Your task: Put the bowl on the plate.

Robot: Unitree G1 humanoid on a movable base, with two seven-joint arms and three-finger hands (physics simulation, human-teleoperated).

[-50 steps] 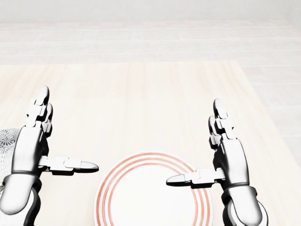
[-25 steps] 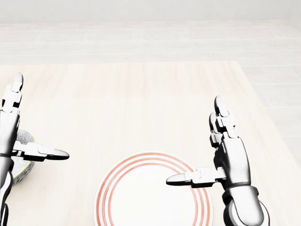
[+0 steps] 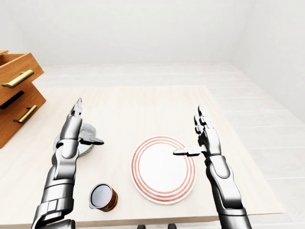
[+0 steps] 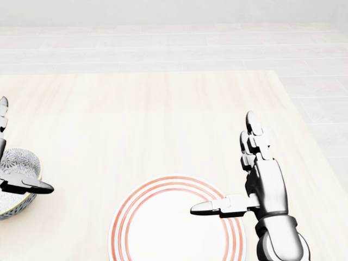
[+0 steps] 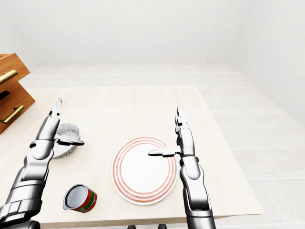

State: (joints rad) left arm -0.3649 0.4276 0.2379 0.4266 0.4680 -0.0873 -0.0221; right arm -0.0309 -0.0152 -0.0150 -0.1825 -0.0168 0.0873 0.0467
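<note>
Patterned grey bowl (image 4: pixel 20 163) sits toward the pale wooden tabletop's (image 4: pixel 163 119) left edge, off the red-ringed white plate (image 4: pixel 174 234). Your left hand (image 3: pixel 71 138) has swung out to it, spread, ready to grasp; right hand (image 4: pixel 263 182) spread too.

Pale wooden table (image 3: pixel 143 105) bearing a patterned bowl (image 4: pixel 22 163), a red-ringed plate (image 3: pixel 162 171) and a red cup (image 3: pixel 102 197)

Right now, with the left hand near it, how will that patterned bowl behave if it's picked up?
The bowl looks rigid and glazed, so probably slippery for the open left hand. Its rounded wall narrows toward the base, so a sideways push may tip or slide it. It looks ceramic, likely breakable if dropped.
</note>
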